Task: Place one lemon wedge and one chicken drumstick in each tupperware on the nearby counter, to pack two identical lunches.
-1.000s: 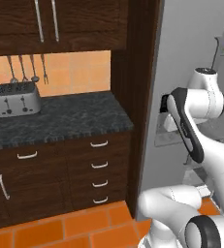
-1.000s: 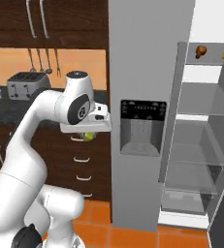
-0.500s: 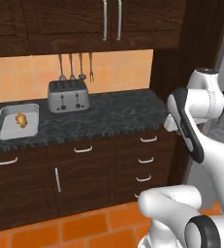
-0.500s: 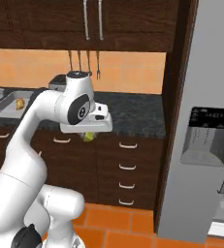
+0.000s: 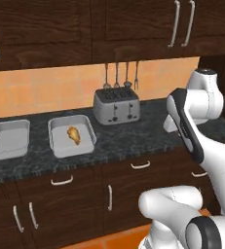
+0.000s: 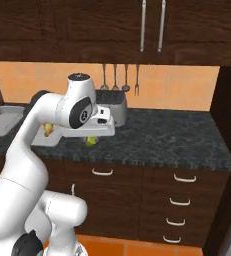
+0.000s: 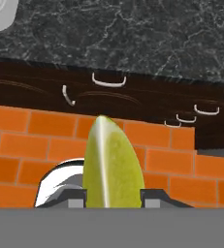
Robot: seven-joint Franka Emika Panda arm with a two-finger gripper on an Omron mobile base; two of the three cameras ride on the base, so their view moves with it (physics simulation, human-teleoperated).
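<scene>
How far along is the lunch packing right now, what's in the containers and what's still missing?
Done: one tupperware on the counter holds a chicken drumstick. In hand: the pincer is shut on a lemon wedge, carried above the floor in front of the drawers. Left: place that wedge, then fill the other tupperware, which looks empty, with its own drumstick and wedge.

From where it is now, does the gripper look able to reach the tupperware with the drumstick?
Probably yes: the gripper, shut on the lemon wedge, hangs over the floor short of the counter edge, and nothing stands between it and that tupperware.
</scene>
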